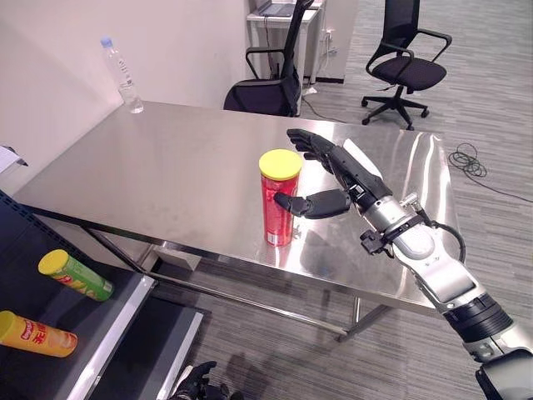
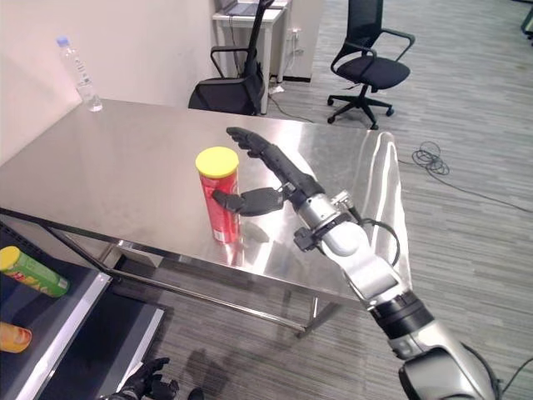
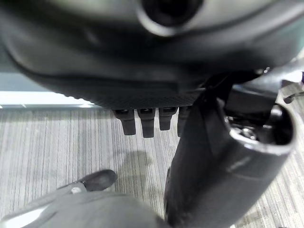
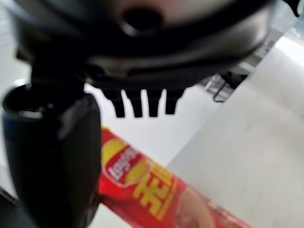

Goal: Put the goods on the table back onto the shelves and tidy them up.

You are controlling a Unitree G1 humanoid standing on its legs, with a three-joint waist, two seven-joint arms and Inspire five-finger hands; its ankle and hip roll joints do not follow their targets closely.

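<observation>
status: one tall red cardboard crisp tube with a yellow plastic lid (image 1: 278,198) stands upright near the front edge of the polished steel table (image 1: 183,158). a clear plastic water bottle with a blue cap (image 1: 122,76) stands at the table's far left corner, well apart from the tube.

right hand (image 1: 333,179): fingers straight and spread, released, reaching past the tube just behind its lid; thumb pointing at the tube's mid-body, touching or just short of it — can't settle which from the head views. no grasp closed yet. the right wrist view shows the tube's red side right beside the thumb.

left hand (image 3: 152,118): hangs low over grey carpet; fingers look relaxed, holding nothing.

progress: judged partly done. a green crisp tube with a yellow lid (image 1: 75,274) and an orange crisp tube with a yellow lid (image 1: 37,333) stand upright on the dark shelf (image 1: 125,325) at lower left. left to do: the red tube, poss. the bottle.

hidden: shelf cut off at the frame edge, so its other contents unknown; tube's far side unseen.
</observation>
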